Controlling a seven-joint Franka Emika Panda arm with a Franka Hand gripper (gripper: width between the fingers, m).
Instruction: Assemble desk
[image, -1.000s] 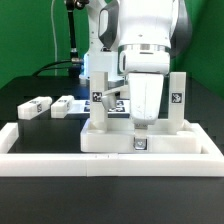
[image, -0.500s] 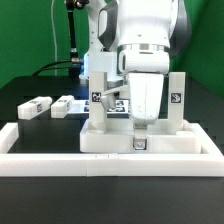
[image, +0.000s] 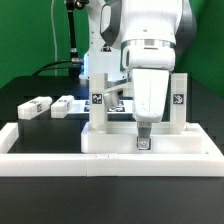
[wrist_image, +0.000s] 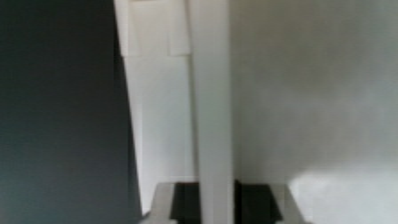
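The white desk top lies upside down against the front border bar. Two short legs stand upright on it, one at the exterior view's left and one at the right. Two loose legs lie on the black table at the left. My gripper points down, slightly tilted, over the desk top's front rim, right of its middle. In the wrist view the thin white rim runs between my dark finger pads, which close on it from both sides.
Long white border bars frame the work area at the front and sides. The marker board shows partly behind the desk top, between the standing legs. The arm's white body hides the area behind the gripper.
My gripper has shifted slightly toward the exterior view's right along the front rim. The desk top has shifted slightly with it; the loose legs have not visibly moved.
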